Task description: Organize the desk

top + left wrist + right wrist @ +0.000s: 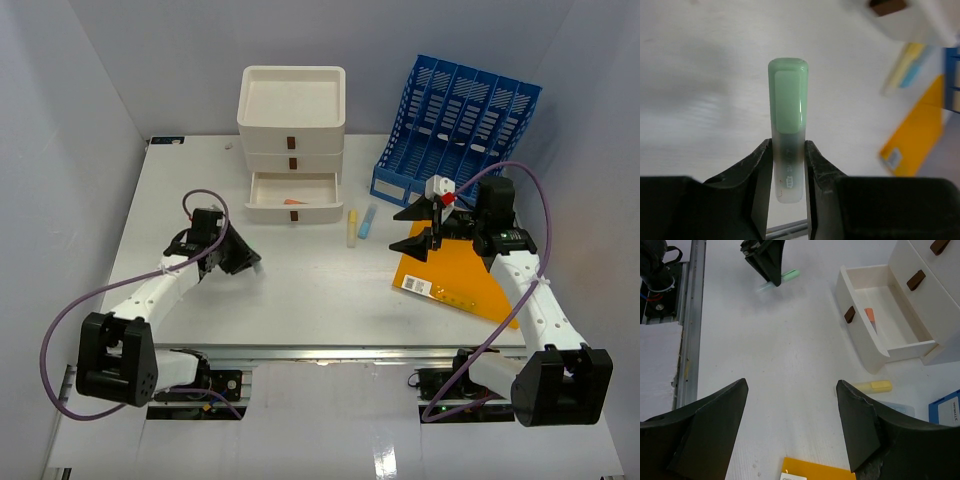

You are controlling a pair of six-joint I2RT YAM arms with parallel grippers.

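Note:
On the left of the white desk (pixel 310 300), my left gripper (pixel 243 261) is shut on a green highlighter (pixel 788 115). Its clear barrel sits pinched between the two fingers and the green cap sticks out forward. In the right wrist view the same green highlighter (pixel 784 278) shows just above the desk under the left gripper (pixel 767 262). My right gripper (pixel 415 228) hangs open over the far edge of an orange folder (pixel 462 285), and nothing lies between its fingers (pixel 720 415).
A white three-drawer box (pixel 292 110) stands at the back, its bottom drawer (pixel 866 346) pulled open with an orange highlighter (pixel 870 315) inside. A yellow highlighter (pixel 352 228) and a blue one (pixel 368 222) lie beside it. A blue file rack (pixel 455 130) stands back right.

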